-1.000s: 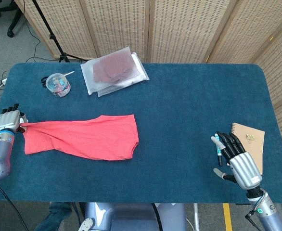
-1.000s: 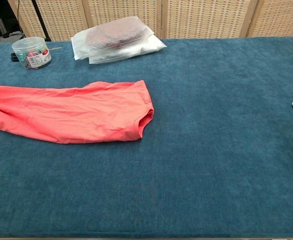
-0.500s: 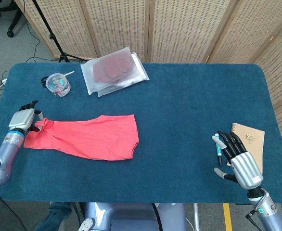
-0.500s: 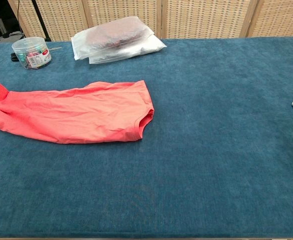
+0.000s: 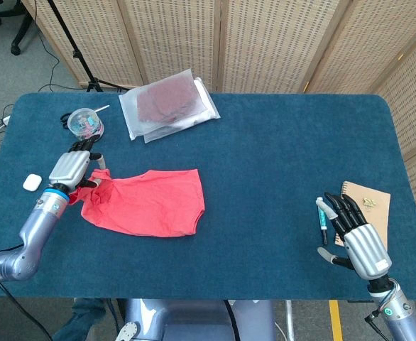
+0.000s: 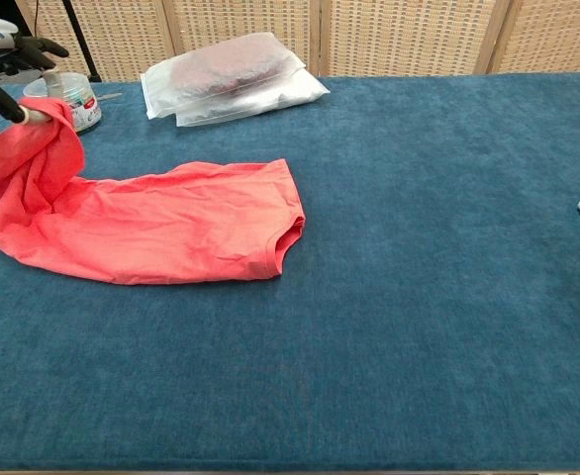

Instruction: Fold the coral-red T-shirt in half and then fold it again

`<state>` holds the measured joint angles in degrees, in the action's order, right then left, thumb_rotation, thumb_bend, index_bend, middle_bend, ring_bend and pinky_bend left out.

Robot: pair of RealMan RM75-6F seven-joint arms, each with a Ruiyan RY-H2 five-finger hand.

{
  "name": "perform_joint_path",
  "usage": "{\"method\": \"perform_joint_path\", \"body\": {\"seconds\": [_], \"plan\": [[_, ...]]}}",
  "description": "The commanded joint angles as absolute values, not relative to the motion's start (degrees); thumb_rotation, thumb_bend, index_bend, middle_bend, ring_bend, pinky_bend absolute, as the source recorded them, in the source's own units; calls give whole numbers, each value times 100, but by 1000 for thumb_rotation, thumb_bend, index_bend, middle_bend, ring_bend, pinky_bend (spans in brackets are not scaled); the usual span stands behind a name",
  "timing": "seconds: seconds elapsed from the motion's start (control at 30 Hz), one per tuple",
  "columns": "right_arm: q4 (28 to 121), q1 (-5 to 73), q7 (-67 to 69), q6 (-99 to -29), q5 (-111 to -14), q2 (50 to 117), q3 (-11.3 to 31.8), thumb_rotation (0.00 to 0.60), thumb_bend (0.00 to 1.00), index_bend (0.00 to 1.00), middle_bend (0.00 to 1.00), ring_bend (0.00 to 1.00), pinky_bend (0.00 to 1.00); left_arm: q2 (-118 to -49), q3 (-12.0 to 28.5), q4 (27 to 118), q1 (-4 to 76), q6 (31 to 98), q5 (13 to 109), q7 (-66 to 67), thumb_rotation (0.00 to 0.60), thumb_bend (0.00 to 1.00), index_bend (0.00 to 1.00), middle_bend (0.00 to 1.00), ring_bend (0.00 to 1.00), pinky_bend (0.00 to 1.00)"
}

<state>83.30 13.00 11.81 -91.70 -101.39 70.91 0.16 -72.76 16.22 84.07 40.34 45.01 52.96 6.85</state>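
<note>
The coral-red T-shirt (image 5: 148, 202) lies left of centre on the blue table (image 5: 279, 156), its left end lifted off the cloth. The left hand (image 5: 72, 168) pinches that raised end. At lower right the right hand (image 5: 353, 234) hovers with fingers spread, grasping nothing, beside a pen (image 5: 323, 220) and a notebook (image 5: 371, 209).

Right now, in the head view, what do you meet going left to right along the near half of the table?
White case → left hand → coral-red T-shirt → pen → right hand.
</note>
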Motion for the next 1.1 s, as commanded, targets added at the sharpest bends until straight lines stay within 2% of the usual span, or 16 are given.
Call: {"method": "perform_joint_path", "body": {"seconds": [0.03,0.43,1.1], "plan": [[8340,1295,1200,-9184,-10139,7077,23,600,0,0,0,0,0,-7399,1635,8597,4214,4683,5057,986,600,561,779,0,0,0],[8371,1289,1353,-9211,-10087,7002,67,600,0,0,0,0,0,-8138,1625,8686,4872,5029,4454,1848,600,560,780,0,0,0],[8381,1281,1658,-9241,-9884,6878,216,600,0,0,0,0,0,-9477,1782,7787,5658,5211,4003,2320,600,557,779,0,0,0]]}}
